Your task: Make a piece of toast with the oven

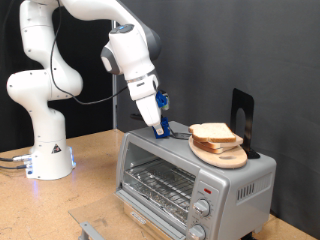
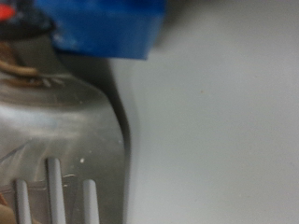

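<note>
atop the oven [image 1: 190,180], the gripper [image 1: 160,128] points down beside toast [image 1: 213,133]; finger state unclear

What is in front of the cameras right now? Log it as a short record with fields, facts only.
robot: one white arm, reaching down over the oven
end effector: at the oven's top surface, near its left end; blue parts on it
holding: nothing seen between its fingers
oven: silver, on the wooden table; wire rack visible through the front
bread: several slices stacked on a round wooden board on top of the oven
inside oven: no bread visible on the rack
wrist view: blurred close-up, grey surface and blue part
</note>
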Controlling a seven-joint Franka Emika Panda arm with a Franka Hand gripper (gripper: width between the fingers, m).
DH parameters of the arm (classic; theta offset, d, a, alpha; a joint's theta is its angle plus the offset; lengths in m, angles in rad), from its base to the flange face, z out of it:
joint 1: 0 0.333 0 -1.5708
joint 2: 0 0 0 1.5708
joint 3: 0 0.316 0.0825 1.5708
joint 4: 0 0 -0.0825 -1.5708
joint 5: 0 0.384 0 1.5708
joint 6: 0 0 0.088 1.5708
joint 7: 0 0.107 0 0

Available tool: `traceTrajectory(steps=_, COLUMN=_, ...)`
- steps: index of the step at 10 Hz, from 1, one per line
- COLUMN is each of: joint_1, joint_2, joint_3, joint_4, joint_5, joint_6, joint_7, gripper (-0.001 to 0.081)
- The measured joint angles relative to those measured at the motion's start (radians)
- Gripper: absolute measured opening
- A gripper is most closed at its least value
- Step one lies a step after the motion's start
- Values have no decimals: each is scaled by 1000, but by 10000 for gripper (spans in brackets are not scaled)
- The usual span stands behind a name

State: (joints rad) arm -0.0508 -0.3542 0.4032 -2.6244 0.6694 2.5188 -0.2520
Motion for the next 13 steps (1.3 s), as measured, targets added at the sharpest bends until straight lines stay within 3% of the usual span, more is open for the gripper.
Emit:
traceTrajectory(steps=3, joint_1=0, joint_2=10, joint_3=1, joint_4=1, joint_5=0, joint_6=4, joint_7=0, gripper=806)
traceTrajectory(steps=5, joint_1=0, joint_2=13, joint_3=1, joint_4=1, joint_5=0, joint_6=6, joint_7=0, gripper=540)
traceTrajectory(steps=6, joint_1=0, joint_2=13, joint_3=1, joint_4=1, joint_5=0, joint_6=8, joint_7=0, gripper=540)
traceTrajectory(steps=7, joint_1=0, joint_2=13, joint_3=1, joint_4=1, joint_5=0, joint_6=8, joint_7=0, gripper=441)
traceTrajectory(steps=13, joint_1=4, joint_2=9, joint_3=-1, joint_4=1, joint_5=29, joint_6=5, joint_7=-23, gripper=441)
